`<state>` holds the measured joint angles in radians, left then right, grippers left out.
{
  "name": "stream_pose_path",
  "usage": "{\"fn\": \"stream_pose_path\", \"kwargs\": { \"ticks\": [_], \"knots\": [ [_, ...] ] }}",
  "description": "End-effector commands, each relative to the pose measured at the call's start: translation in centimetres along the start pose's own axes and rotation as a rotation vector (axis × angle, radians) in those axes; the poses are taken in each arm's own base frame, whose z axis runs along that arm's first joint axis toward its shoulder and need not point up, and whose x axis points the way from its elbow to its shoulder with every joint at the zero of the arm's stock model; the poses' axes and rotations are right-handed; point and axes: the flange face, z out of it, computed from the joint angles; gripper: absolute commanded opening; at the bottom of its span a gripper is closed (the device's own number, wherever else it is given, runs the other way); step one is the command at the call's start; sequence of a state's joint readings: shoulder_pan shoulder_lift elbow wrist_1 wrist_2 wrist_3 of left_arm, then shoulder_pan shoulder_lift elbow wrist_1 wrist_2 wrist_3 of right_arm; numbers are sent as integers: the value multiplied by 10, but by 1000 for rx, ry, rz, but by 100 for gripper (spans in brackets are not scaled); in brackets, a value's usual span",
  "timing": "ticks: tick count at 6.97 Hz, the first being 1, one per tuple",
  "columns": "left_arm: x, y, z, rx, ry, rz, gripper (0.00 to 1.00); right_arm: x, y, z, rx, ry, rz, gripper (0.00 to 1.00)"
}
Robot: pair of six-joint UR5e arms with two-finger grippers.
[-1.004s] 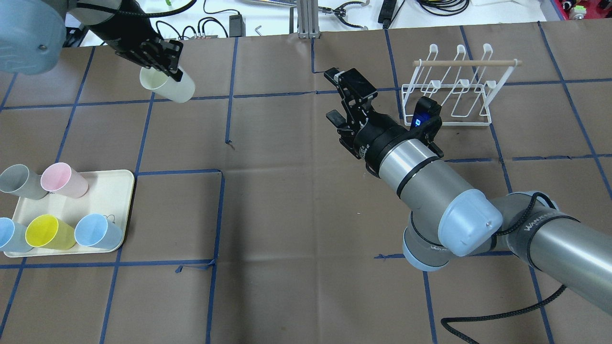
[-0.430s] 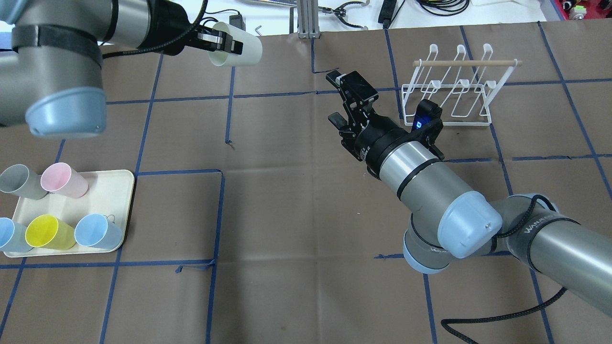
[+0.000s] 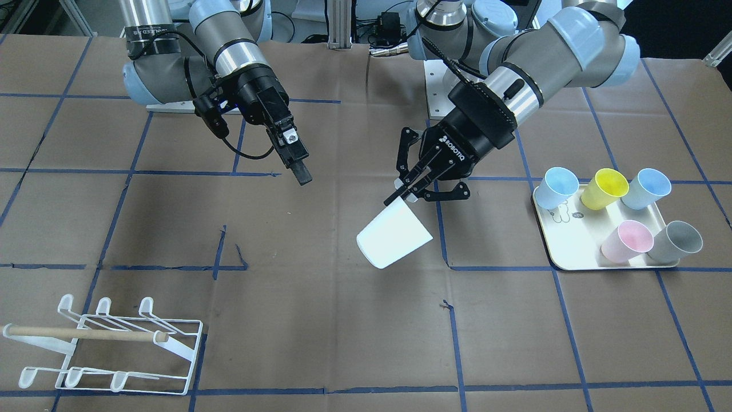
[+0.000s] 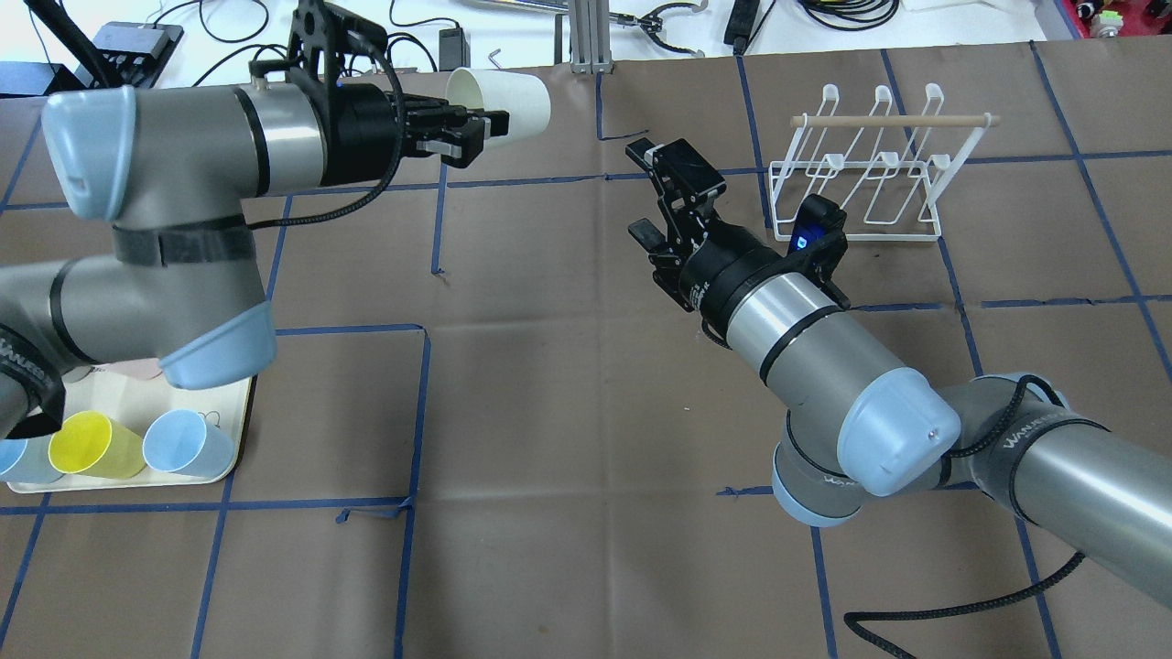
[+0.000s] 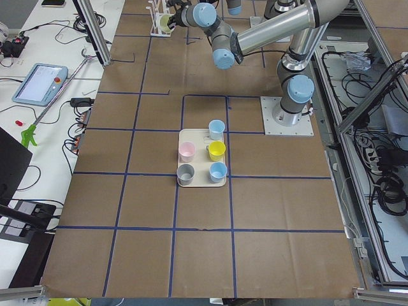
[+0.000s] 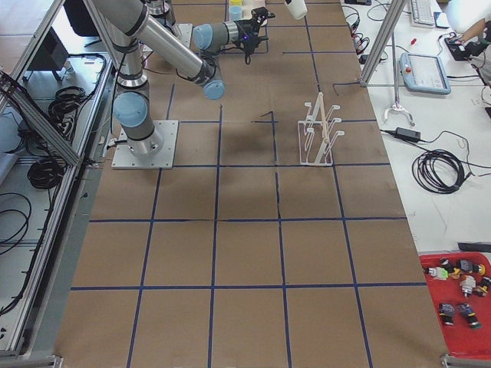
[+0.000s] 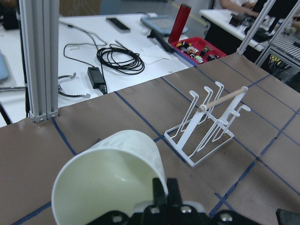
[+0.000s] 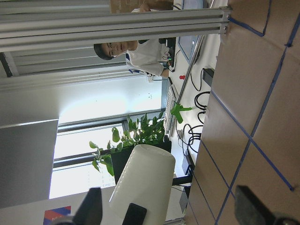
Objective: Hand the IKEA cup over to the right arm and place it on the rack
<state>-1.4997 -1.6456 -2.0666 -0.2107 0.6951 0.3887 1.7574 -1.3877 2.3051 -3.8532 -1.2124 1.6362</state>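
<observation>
left jaws pinch the rim of the cream cup (image 4: 513,99), well apart from the rack (image 4: 893,120); right jaws spread, empty. handover and racking remain.

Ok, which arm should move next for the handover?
Left. The left gripper holds the cup by its rim, base pointing across the table. The right gripper is open, empty and facing the cup, and the rack stands on its base.
</observation>
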Motion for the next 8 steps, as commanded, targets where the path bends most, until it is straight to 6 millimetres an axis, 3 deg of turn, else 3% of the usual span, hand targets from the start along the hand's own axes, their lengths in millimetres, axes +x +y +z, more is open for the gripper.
{"fn": "stream_pose_path", "kwargs": {
  "ticks": [1, 6, 8],
  "knots": [
    [33, 52, -2, 115, 46, 85, 0, 3, -1, 3, 2, 28, 115, 100],
    [58, 72, -6, 136, 106, 59, 1, 9, -1, 14, 2, 110, 177, 100],
    [58, 73, -5, 135, 108, 56, 3, -2, 5, 25, -12, 126, 189, 100]
  ]
}}
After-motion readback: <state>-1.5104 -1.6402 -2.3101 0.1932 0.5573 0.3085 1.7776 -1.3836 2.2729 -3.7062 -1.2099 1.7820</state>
